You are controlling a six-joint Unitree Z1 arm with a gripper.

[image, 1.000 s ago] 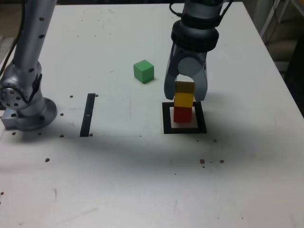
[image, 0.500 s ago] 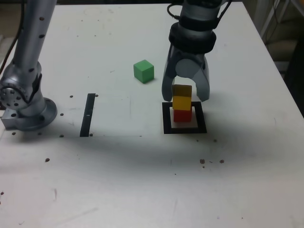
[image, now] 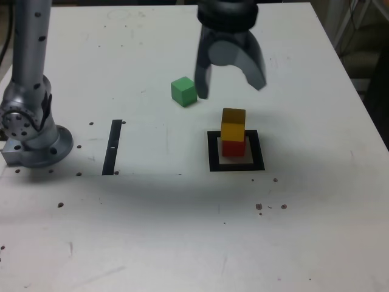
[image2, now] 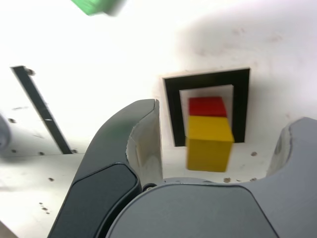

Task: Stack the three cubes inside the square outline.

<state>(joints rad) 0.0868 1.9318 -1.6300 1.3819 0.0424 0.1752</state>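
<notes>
Green cube (image2: 96, 6): blurred and cut by wrist view's edge. Red cube (image2: 207, 106): largely hidden beneath yellow cube (image2: 208, 143). Arm (image: 226, 9): cropped at twelve o'clock in exterior view.

Yellow cube (image: 233, 123) atop red (image: 233, 146), green (image: 183, 91) apart.

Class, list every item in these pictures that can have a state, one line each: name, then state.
Red cube: inside the square outline, bottom of the stack.
Yellow cube: resting on the red cube, not held.
Green cube: alone on the table, not stacked.
Square outline: holds two cubes.
Claw: open, empty, above the stack.
Black strip: flat on the table.
</notes>
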